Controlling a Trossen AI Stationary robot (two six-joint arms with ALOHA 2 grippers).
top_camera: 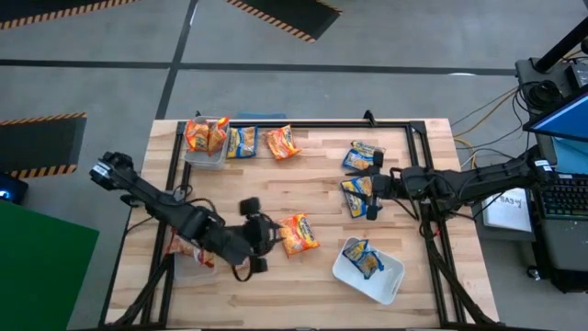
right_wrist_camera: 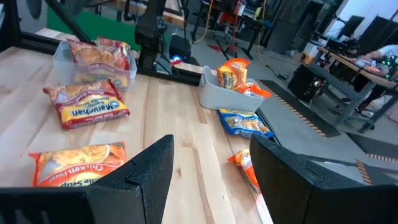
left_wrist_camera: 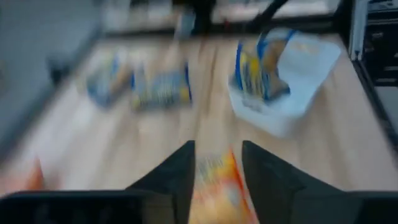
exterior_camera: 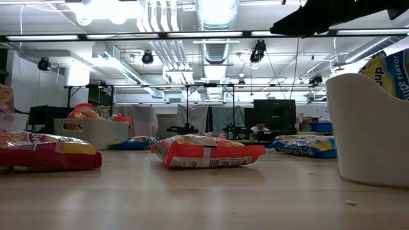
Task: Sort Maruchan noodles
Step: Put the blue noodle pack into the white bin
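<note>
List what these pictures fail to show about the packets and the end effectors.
- Left wrist view: motion blur hides the orange packet print; left end effector closing clear of it.
- Low view: white tub wall hides most of its blue packet.
- High view: right end effector over a blue packet; contact unclear.

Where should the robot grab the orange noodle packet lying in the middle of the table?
The orange packet lies flat beside the left gripper. Probably best to come straight down and pinch across its narrow width near the middle, since it's flat and crinkly with nothing touching it.
</note>
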